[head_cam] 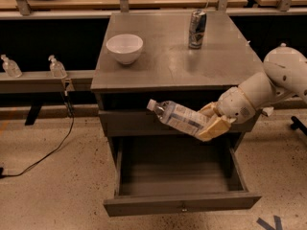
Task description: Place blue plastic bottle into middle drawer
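The blue plastic bottle is clear with a white cap and a pale label. It lies tilted, cap pointing up and left, in front of the cabinet's upper drawer front. My gripper is shut on its base end, with tan fingers around it. The arm comes in from the right. The middle drawer is pulled open below, its deep tray bare, with a small knob on the low front panel. The bottle hangs above the drawer's back part.
On the grey cabinet top stand a white bowl at the left and a silver-and-blue can at the back right. Two small clear bottles sit on a ledge at the left. A cable lies on the floor at the left.
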Available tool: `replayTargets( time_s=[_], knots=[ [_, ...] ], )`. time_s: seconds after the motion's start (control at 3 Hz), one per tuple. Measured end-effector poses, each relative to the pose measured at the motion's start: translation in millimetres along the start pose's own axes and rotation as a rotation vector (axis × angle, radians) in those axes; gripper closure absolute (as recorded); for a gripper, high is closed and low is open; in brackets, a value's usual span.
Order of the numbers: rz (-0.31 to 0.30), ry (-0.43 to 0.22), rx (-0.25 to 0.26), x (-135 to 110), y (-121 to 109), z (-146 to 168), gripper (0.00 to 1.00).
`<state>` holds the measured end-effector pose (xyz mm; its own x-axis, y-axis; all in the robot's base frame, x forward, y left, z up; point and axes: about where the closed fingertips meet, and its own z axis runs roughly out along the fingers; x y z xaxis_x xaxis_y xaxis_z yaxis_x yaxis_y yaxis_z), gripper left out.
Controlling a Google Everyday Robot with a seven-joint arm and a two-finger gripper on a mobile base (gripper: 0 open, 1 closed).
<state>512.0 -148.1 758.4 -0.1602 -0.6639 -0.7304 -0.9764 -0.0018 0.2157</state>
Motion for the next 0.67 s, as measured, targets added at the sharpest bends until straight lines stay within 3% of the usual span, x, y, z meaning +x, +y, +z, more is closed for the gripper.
replayTargets(
  time_s=[0.67],
  knots=[
    [-0.116, -0.060, 0.022, 47.4, -26.7, 52.6, 1.00]
  ],
)
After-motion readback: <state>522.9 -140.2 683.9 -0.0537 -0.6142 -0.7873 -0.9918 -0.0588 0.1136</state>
